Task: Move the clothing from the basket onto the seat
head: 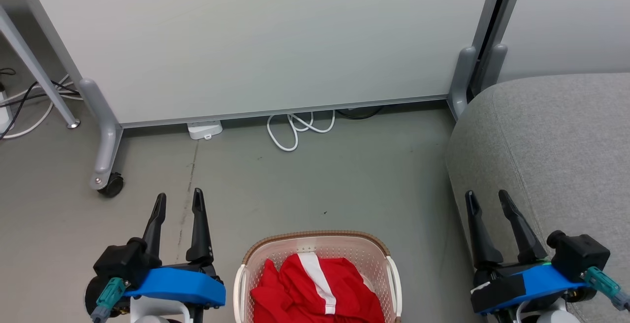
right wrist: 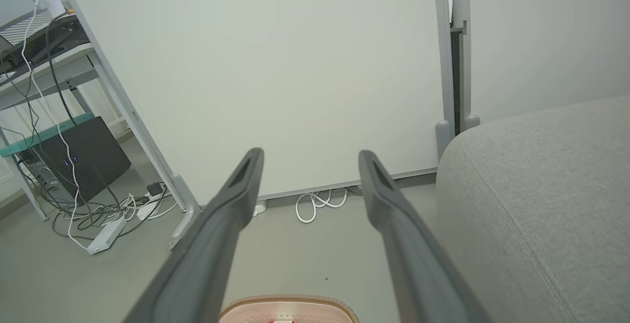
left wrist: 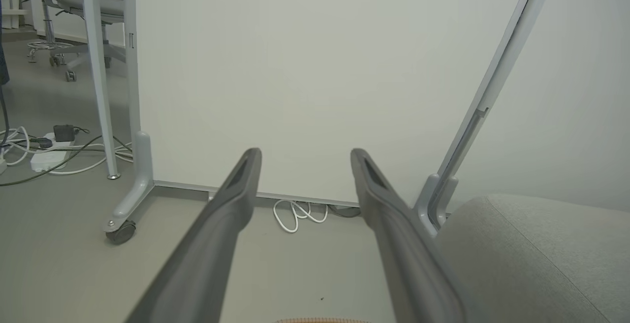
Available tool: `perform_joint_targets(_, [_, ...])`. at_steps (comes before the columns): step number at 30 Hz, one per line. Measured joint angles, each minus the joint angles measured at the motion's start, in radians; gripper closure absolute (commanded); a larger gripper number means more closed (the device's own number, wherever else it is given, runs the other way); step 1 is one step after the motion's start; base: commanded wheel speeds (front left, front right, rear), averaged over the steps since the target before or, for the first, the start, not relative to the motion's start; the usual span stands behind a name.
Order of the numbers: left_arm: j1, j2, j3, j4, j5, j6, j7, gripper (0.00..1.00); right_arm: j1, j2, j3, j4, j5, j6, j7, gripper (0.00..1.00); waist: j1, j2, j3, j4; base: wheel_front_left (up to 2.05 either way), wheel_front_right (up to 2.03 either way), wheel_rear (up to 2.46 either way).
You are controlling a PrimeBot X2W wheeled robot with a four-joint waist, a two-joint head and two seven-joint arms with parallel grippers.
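The cream basket [head: 379, 259] with a brown rim stands on the floor at the bottom middle of the head view. Red clothing [head: 295, 293] with a white stripe is bunched inside it. The grey seat [head: 556, 141] fills the right side, its rounded edge next to the basket. My left gripper [head: 178, 201] hovers open to the left of the basket, nothing between its fingers. My right gripper [head: 488, 200] stands open over the seat's front edge, to the right of the basket. The basket rim [right wrist: 288, 299] peeks in at the bottom of the right wrist view, beside the seat [right wrist: 541, 190].
A white partition panel [head: 256, 37] on castor feet [head: 110, 185] closes off the far side. White cable loops [head: 295, 128] and a small white box [head: 204, 129] lie at its base. More cables [head: 29, 101] and a table leg [head: 37, 69] sit far left. Grey floor lies between.
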Motion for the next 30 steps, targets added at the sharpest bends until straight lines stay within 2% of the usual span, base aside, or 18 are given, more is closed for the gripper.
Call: perform_joint_targets(30, [-0.003,0.003,-0.042,0.002,0.225,0.019,-0.057,0.00,-0.002,-0.002,0.016,0.005,-0.251,0.000,-0.058,0.00,-0.0001,0.0000,0.003,0.019,0.00,0.00,0.00])
